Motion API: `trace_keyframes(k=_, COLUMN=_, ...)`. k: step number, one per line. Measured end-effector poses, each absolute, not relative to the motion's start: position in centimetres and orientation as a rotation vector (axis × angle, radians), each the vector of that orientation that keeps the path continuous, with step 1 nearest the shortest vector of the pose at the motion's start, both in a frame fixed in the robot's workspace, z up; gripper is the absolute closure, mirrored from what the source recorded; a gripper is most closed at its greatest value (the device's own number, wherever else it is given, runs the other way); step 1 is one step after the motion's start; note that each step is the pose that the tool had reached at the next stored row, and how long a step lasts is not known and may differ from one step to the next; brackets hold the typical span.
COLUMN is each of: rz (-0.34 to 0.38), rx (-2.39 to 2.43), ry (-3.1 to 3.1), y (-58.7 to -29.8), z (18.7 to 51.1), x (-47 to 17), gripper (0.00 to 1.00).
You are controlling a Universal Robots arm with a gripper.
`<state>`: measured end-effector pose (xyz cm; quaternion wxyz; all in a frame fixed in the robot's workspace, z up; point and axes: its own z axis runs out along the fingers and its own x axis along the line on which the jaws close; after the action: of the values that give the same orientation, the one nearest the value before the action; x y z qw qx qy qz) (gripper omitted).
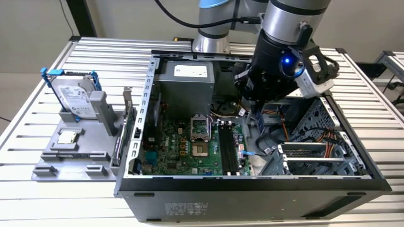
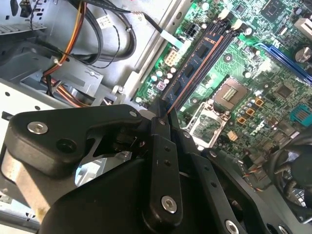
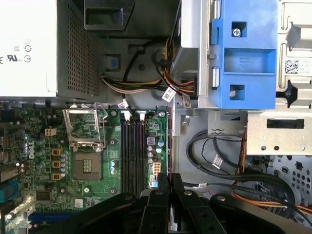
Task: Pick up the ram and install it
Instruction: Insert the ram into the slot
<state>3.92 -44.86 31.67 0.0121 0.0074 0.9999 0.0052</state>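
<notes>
Over the motherboard (image 2: 253,63) — fingers (image 2: 161,161) pinch the ram (image 2: 191,77), parallel to slots (image 3: 132,151).

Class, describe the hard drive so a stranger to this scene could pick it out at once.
On the exterior view's left of the open black computer case sits a grey plastic holder. The silver hard drive in a blue frame stands upright in it; the small square silver processor chip nearby lies flat.

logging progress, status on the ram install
gripper shut on ram, seen edge-on. held above the board near the memory slots, not seated. cables off to the side.
</notes>
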Motion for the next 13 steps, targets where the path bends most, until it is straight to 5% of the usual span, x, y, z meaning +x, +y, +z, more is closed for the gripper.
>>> trace_keyframes(k=13, rz=0.016, rx=0.023, ry=3.117, y=-44.86, z=31.15, x=3.92, gripper=1.00)
